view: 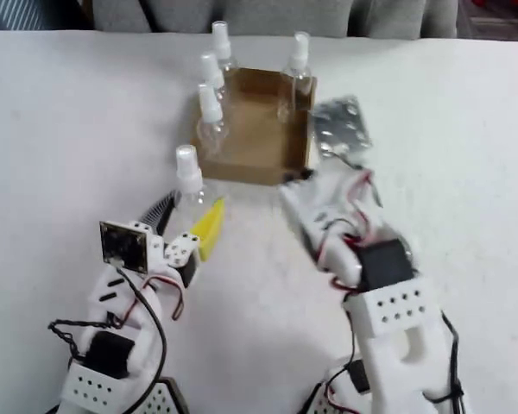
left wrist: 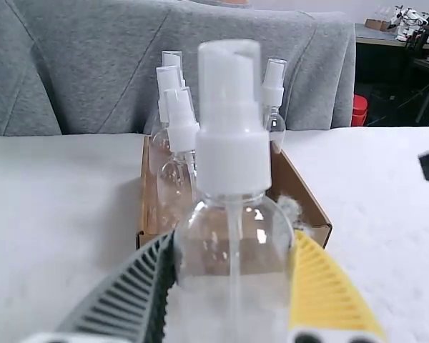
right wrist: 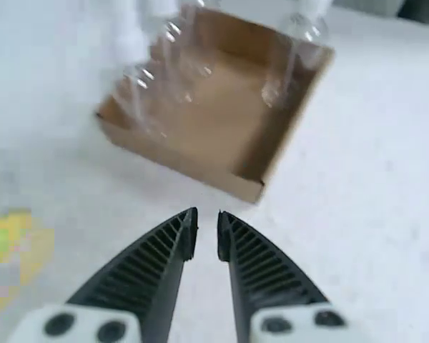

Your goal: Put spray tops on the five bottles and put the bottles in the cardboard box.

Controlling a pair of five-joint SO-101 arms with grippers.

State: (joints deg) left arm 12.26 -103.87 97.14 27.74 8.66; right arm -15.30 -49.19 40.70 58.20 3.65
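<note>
Bottle 5 of the set, a clear round-bodied plastic bottle (left wrist: 232,221) with a white spray top (left wrist: 230,121) on its neck, stood upright just in front of the shallow brown cardboard box (view: 259,155), outside it. Whether it rested on the white table (view: 60,129) or hung lifted could not be told. The left gripper (view: 191,209) was clamped on the bottle's belly, with the grey ribbed finger (left wrist: 139,293) on one side and the yellow ribbed finger (left wrist: 325,286) on the other. 4 more clear bottles (view: 210,112), each with a white top, stood inside the box, 3 along one side and 1 at the far opposite corner. The right gripper (right wrist: 206,218) hung by the near corner of the box, its black fingers drawn almost together on nothing. The right arm's silvery camera board hung just beside the box. The held bottle looked empty, so it was probably light and top-heavy, with smooth, slippery, slightly yielding walls. The widest part of the body seemed the sound place to hold it. The top seemed a poor one, since it might pull off or depress.
</note>
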